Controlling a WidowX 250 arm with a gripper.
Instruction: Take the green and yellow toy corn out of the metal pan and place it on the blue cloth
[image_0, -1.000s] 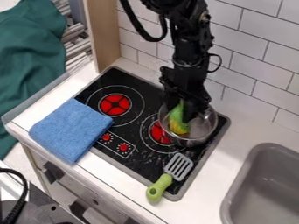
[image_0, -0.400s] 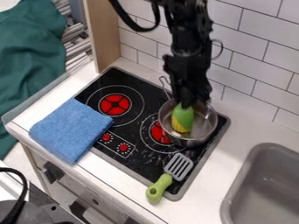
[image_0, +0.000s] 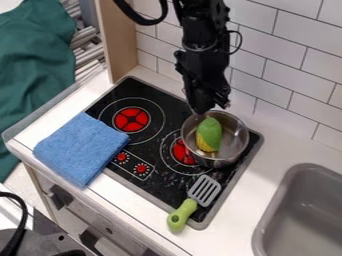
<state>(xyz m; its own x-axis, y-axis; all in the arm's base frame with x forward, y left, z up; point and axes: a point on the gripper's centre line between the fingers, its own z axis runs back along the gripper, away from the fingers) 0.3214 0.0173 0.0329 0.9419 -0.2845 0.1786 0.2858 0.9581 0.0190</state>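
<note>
The black gripper (image_0: 210, 107) is hanging down from the top edge of the view, with its lower end sitting at the back left rim of a metal pot (image_0: 235, 138). How far apart the jaws are standing cannot be told, and nothing is showing in their hold. The green and yellow toy (image_0: 209, 135) is lying inside the pot, its green end pointing toward the back and its yellow end toward the front; it is sitting just in front of the gripper.

The pot is standing on the black stove top (image_0: 167, 107), partly covering the right burner (image_0: 181, 153). The left burner (image_0: 131, 119) is showing its red center inside white rings, and two red knobs (image_0: 141, 168) are sitting near the front edge. In front of the pot a spatula (image_0: 203, 190) is lying with its slotted grey head on the stove top and its green handle reaching over the edge onto the white bench (image_0: 127, 201). A folded blue cloth (image_0: 83, 148) is lying at the left, overlapping the stove's edge.

A grey sink (image_0: 304, 215) is taking up the right front, a white tiled wall (image_0: 294, 65) is rising behind, and green fabric (image_0: 33, 65) is hanging at the far left beside a wooden panel (image_0: 117, 37).
</note>
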